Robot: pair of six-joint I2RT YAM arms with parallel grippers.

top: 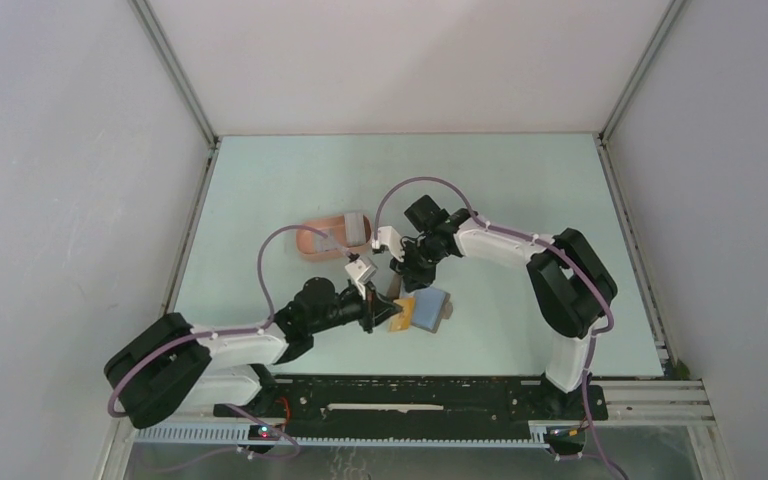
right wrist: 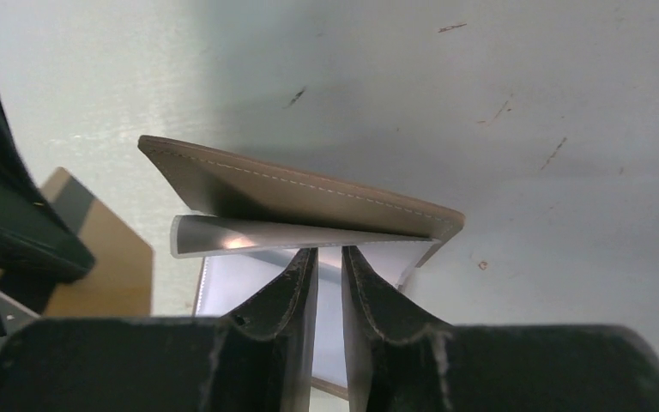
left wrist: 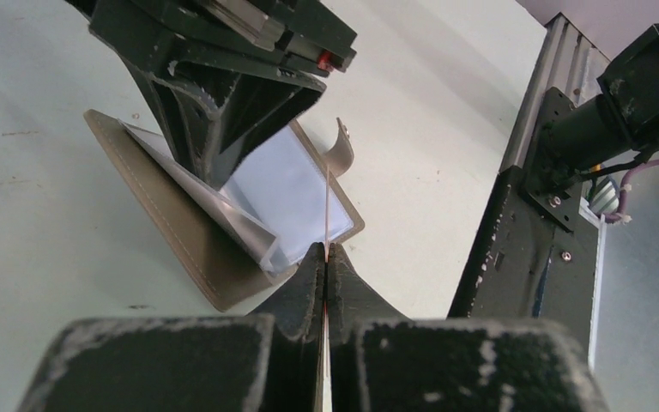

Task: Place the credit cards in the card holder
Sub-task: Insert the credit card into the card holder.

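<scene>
My left gripper is shut on a yellow-orange credit card, seen edge-on as a thin orange line in the left wrist view. The card's tip is at an open grey-brown wallet with clear sleeves. My right gripper presses its tips against a lifted wallet leaf, jaws slightly apart with nothing between them. The wallet's pale blue page lies beside the yellow card. The salmon-pink tray sits to the far left with a whitish card at its right end.
Both arms crowd together over the wallet at the table's middle. A black rail with a motor and cables runs along the near edge in the left wrist view. Grey walls enclose the table on three sides.
</scene>
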